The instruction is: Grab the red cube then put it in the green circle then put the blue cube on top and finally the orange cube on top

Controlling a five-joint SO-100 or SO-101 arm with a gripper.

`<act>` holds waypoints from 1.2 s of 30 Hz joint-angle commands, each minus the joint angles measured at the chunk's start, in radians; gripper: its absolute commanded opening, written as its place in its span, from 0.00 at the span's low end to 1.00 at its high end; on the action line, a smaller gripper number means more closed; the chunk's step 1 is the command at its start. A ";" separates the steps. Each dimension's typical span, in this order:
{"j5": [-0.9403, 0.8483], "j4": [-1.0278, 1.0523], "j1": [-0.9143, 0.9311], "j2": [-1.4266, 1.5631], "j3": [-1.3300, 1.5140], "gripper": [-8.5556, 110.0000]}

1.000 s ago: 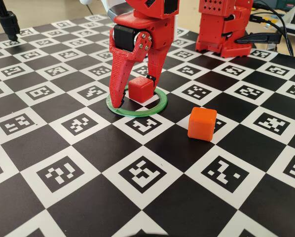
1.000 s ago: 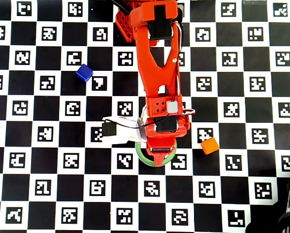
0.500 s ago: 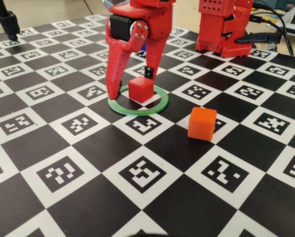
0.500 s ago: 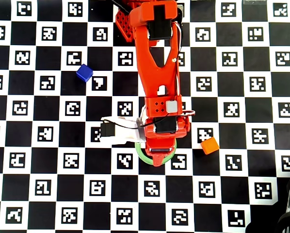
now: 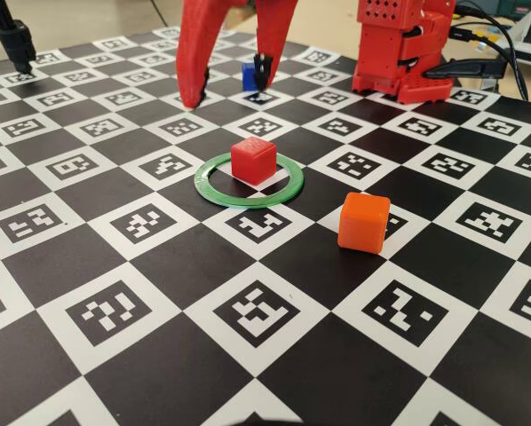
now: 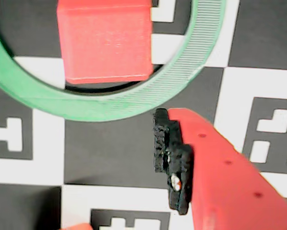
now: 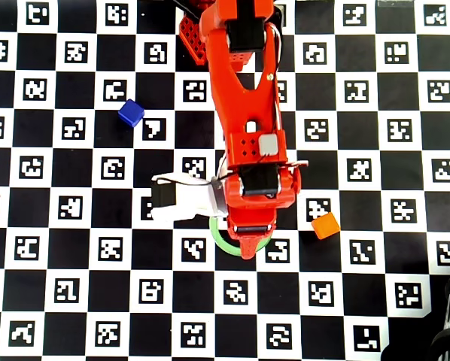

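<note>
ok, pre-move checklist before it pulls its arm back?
1. Small matte red plastic cube inside the thin flat green plastic ring, sitting flat: ok.
2. Red two-finger gripper open, empty, raised above the red cube: ok.
3. Small dark-blue plastic cube alone on the checkerboard: ok.
4. Bright-orange plastic cube outside the ring: ok.
5. Red cube centred in ring: not ok, it sits off-centre in the wrist view.

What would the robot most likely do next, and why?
Probably pull its open, empty hand back to rest. The red cube already sits inside the green circle.
</note>
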 commanded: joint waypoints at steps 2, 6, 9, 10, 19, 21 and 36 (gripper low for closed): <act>-0.126 0.077 0.081 0.170 -0.086 0.42; -0.201 0.130 0.169 0.232 -0.077 0.42; -0.249 0.161 0.245 0.276 -0.066 0.42; -0.264 0.167 0.273 0.293 -0.058 0.42; -0.445 0.202 0.517 0.370 0.015 0.42; -0.485 0.201 0.558 0.377 0.064 0.42; -0.672 0.057 0.764 0.577 0.377 0.42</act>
